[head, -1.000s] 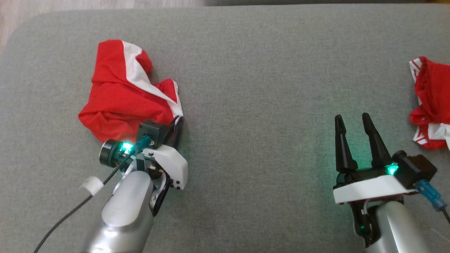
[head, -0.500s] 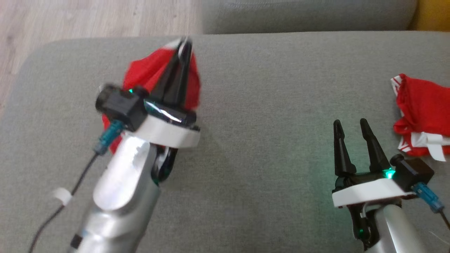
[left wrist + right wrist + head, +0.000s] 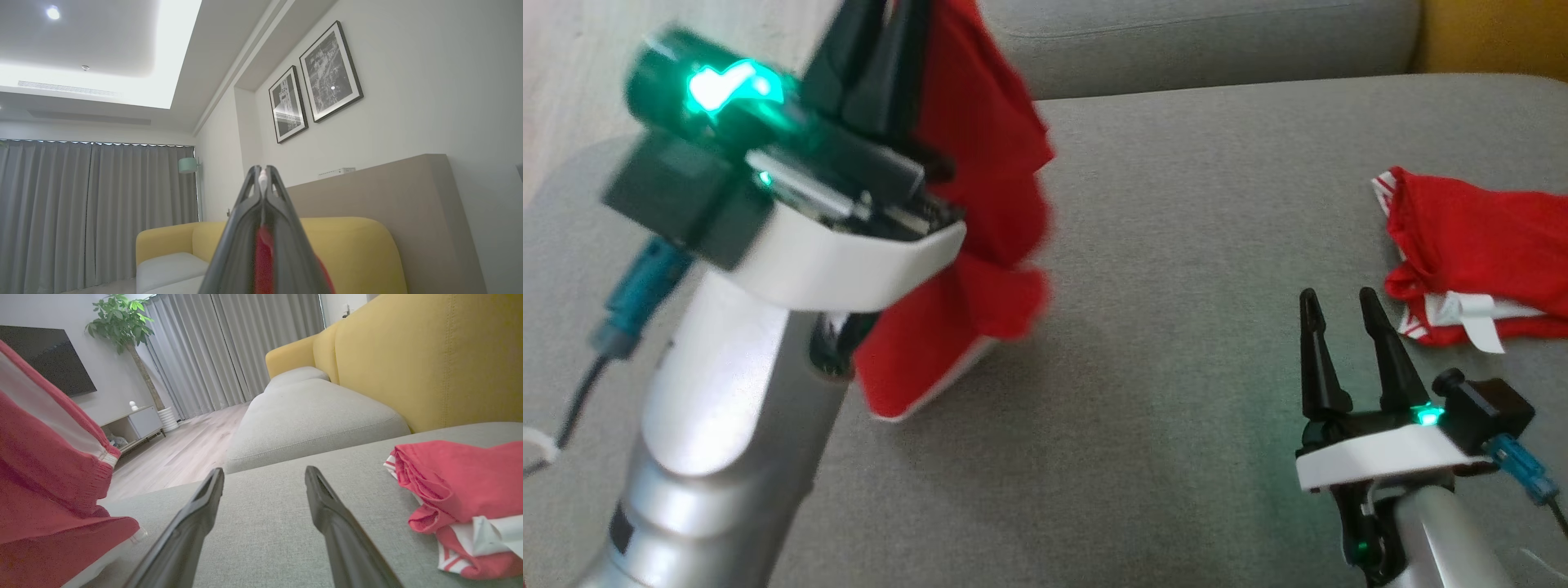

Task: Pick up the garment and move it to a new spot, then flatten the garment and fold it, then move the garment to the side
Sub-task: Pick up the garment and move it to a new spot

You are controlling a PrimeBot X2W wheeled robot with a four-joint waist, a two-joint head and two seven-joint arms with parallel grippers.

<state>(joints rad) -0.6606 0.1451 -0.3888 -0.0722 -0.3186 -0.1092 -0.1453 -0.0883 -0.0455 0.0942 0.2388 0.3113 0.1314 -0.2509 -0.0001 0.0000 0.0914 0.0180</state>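
Observation:
A red garment with white trim (image 3: 980, 204) hangs in the air over the left of the grey cushion (image 3: 1176, 245), its lower hem clear of the fabric. My left gripper (image 3: 886, 16) is raised high and shut on the garment's top; red cloth (image 3: 263, 261) shows pinched between its closed fingers in the left wrist view. The hanging garment (image 3: 45, 486) also appears at the left of the right wrist view. Low at the right, my right gripper (image 3: 1335, 306) stands open above the cushion with nothing between its fingers (image 3: 196, 522).
A second red and white garment (image 3: 1470, 261) lies folded at the cushion's right edge, just right of my right gripper (image 3: 265, 473). A yellow sofa back (image 3: 429, 355) and another grey cushion (image 3: 310, 416) lie beyond. Wooden floor (image 3: 179, 457) lies to the left.
My left gripper has lifted the garment off the cushion and risen up toward the camera. The head camera has tilted, shifting the scene down. The right gripper stays put.

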